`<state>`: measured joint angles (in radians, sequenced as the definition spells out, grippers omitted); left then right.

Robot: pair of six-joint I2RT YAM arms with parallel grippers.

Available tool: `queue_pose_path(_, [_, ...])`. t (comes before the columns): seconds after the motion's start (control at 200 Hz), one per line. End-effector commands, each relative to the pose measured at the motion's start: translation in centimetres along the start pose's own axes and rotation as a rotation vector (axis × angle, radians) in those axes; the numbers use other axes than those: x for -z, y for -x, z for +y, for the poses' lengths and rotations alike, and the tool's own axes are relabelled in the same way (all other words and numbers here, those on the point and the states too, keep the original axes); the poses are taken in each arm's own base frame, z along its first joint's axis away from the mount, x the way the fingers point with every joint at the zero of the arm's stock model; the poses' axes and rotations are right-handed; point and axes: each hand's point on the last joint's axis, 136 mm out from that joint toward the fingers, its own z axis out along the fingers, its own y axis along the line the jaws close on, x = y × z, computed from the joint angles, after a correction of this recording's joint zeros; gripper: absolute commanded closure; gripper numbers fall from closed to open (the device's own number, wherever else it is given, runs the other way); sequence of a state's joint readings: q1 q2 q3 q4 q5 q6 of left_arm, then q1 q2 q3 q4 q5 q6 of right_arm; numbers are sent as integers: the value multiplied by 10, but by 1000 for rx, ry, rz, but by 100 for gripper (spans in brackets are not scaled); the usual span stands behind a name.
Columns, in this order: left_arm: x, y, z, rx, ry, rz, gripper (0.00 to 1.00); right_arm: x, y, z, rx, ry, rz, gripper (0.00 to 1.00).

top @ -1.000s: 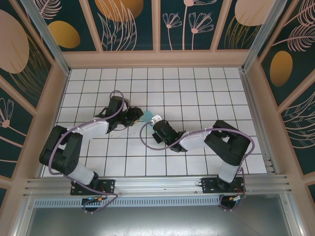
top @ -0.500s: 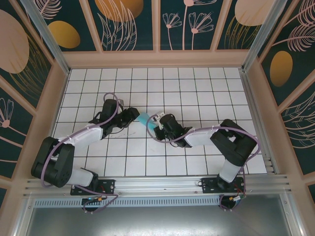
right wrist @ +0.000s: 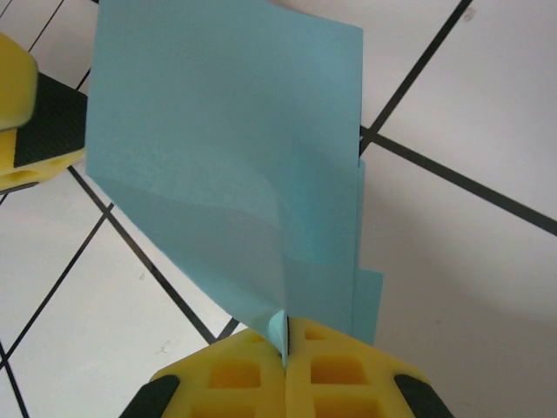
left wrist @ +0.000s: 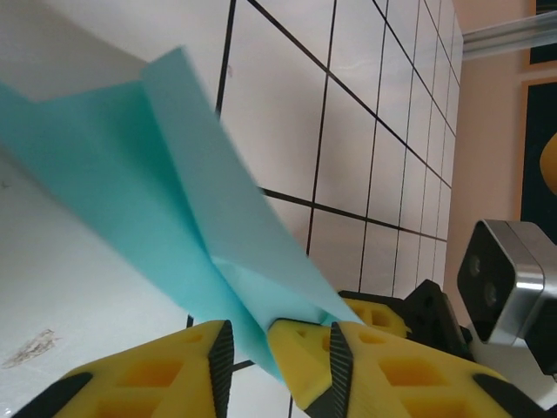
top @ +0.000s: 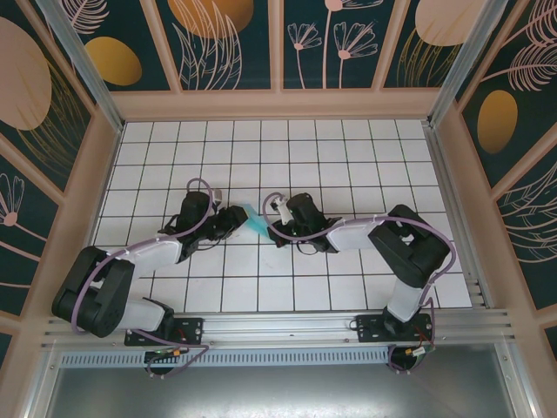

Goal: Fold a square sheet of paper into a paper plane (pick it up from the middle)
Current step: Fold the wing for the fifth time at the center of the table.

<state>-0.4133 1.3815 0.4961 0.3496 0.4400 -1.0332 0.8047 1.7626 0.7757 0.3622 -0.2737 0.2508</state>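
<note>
The paper (top: 255, 222) sits at the middle of the top view, a small folded light-blue wedge between my two grippers over the white tiled table (top: 348, 148). There the left gripper (top: 237, 218) reaches in from the left and the right gripper (top: 271, 228) from the right, with their tips close together.

On the left wrist camera the paper (left wrist: 174, 192) fans from lower centre to the upper left of the frame, and a crease runs down into the right gripper's yellow fingers. The left gripper (left wrist: 252, 338) is part open, with no paper caught between its pads.

On the right wrist camera the paper (right wrist: 226, 148) rises from bottom centre to the top of the frame, with layered edges overlapping on its right side. The right gripper (right wrist: 285, 348) is pinched tight on the bottom edge, and I see no gap between the pads.
</note>
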Motion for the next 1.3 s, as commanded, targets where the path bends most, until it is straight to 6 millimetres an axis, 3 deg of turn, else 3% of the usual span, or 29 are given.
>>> queue_pose_path(0.0, [-4,0,-8,-17,-42,-1,66,-3,9,10,-8,50,-5,93])
queue_pose_path(0.28, [-16,-2,3,2,-2,21,75,-10,12,4,164,-120,-21,69])
queue_pose_path(0.445, [-17,-3,6,9,11,24,76,-16,15,8,285,-182,-48,64])
queue_pose_path(0.646, [-17,-4,10,14,29,25,78,-22,21,11,405,-237,-82,64])
queue_pose_path(1.046, [-19,-6,22,35,78,30,80,-16,33,15,444,-255,-150,58])
queue_pose_path(1.151, [-19,-6,22,35,79,30,80,-18,33,20,458,-228,-140,63])
queue_pose_path(1.296, [-18,-5,24,38,92,25,80,-27,22,26,467,-174,-90,77])
